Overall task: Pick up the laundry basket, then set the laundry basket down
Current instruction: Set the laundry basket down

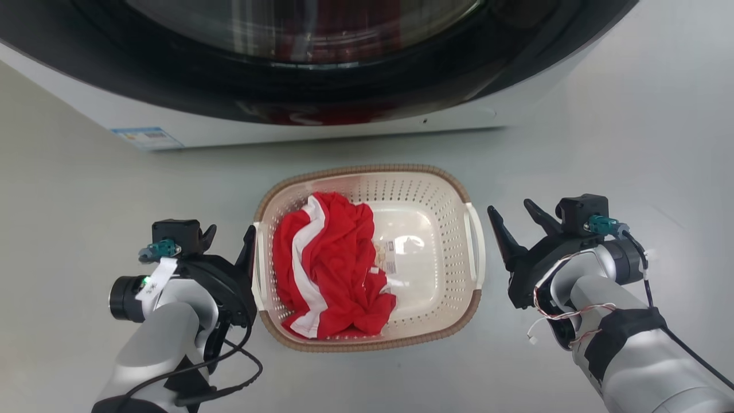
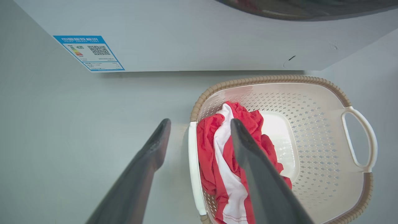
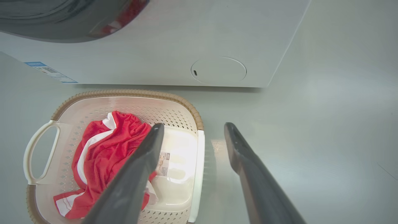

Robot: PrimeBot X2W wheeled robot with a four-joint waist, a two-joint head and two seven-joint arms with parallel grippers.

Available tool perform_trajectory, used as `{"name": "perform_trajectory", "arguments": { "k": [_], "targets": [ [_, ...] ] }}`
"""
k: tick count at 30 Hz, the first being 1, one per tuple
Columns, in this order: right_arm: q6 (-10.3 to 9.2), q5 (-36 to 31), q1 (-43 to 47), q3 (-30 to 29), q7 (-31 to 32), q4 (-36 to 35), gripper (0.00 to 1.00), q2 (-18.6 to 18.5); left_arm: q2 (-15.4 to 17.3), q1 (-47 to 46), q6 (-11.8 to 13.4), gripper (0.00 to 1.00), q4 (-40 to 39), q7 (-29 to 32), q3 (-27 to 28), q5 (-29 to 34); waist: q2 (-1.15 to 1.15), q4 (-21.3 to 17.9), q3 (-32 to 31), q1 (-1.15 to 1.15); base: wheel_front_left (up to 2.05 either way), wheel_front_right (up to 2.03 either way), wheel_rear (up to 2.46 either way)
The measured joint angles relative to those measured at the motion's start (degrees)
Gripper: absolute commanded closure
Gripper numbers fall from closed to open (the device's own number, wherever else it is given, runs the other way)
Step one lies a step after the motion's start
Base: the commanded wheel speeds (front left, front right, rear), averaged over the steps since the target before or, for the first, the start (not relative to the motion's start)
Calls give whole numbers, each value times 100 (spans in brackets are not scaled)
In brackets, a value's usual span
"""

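The laundry basket [image 1: 367,170], cream with a brown rim, stands on the floor and holds a red and white garment [image 1: 327,269]. My left gripper [image 1: 229,236] is open right beside the basket's left handle [image 1: 259,269]. In the left wrist view that handle [image 2: 193,168] lies between the spread fingers [image 2: 146,161]. On the basket's right, my right gripper [image 1: 509,206] is open, a short gap from the right handle [image 1: 476,241]. From the right wrist camera, the handle [image 3: 196,174] appears between the open fingers [image 3: 248,161]. A label sticker [image 3: 164,163] shows on the basket floor.
A white front-loading washing machine [image 1: 287,123] with a dark round door stands just behind the basket, an energy label [image 2: 88,53] at its lower left corner. Pale grey floor [image 1: 631,143] stretches to both sides and in front.
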Motion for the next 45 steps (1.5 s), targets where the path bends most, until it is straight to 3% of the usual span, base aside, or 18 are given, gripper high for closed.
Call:
{"name": "perform_trajectory", "arguments": {
  "k": [9,15,32,38,45],
  "targets": [
    [-36,36,370,-303,0,-573,0,-124,83,402,0,0,-400,-78,-10,124,0,-27,-582,0,0,0,0],
    [-292,-2,676,-542,0,-1016,0,-348,140,653,19,0,-957,-79,67,180,0,-23,-931,0,0,0,0],
    [-1070,-588,1732,-1085,-1,-2867,0,-717,660,1933,749,0,-3650,-80,463,850,0,21,-1727,1,0,0,0],
    [-1241,-825,2237,-1251,-2,-3624,0,-816,806,2570,1059,0,-4697,-80,582,1049,0,38,-1958,1,0,0,0],
    [-1341,-1078,2901,-1485,-1,-4345,0,-944,889,3300,1227,0,-5647,-81,706,1259,0,56,-2197,0,0,0,0]
  ]
}}
